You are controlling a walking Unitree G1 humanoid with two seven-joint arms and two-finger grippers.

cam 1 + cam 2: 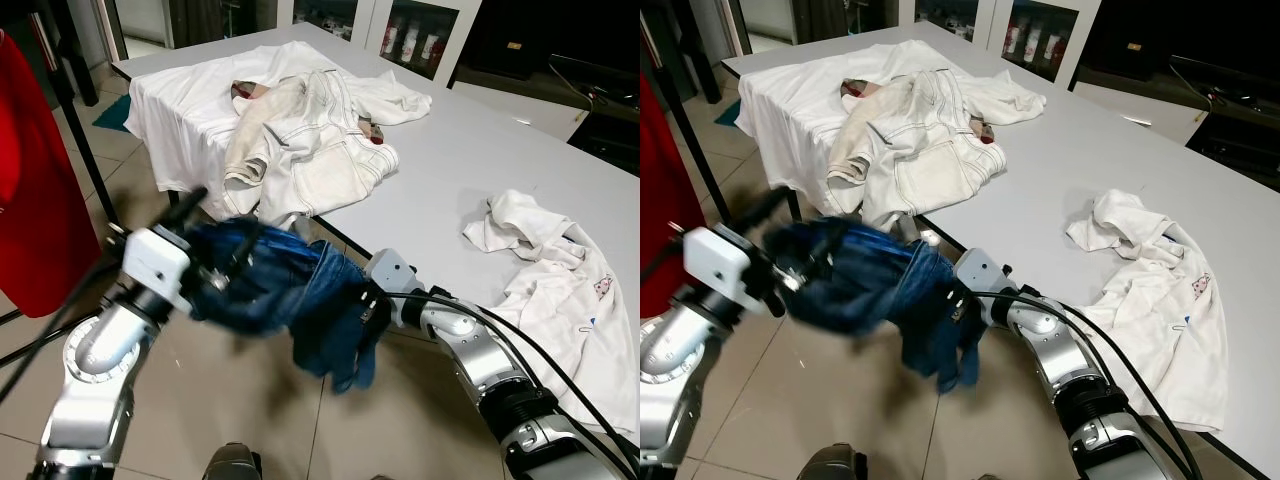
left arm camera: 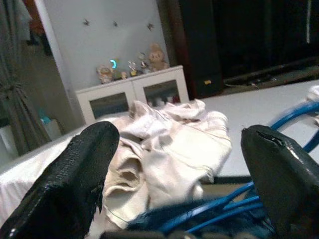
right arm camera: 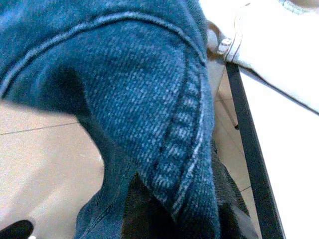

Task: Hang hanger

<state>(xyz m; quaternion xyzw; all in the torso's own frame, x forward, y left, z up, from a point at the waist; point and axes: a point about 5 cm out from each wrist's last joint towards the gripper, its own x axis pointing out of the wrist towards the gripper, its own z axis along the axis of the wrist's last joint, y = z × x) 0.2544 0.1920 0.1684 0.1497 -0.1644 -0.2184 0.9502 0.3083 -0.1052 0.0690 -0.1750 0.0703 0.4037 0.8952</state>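
The right gripper holds up a blue denim garment (image 1: 290,300), near the table (image 1: 480,160), probably for hanging. Left gripper (image 2: 179,164) fingers are spread around blue hanger wire (image 2: 224,206). Right gripper (image 1: 368,305) is buried in denim; I cannot tell its state.

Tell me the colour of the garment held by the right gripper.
Dark blue denim garment with lighter stitched seams; the right wrist view shows it best.

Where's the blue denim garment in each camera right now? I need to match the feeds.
Left eye view: blue denim garment low centre, between both arms.
Right eye view: low centre-left.
Left wrist view: blurred blue strip between the fingers.
Right wrist view: close up across the frame.
Shared landmark: white clothes pile on the table.
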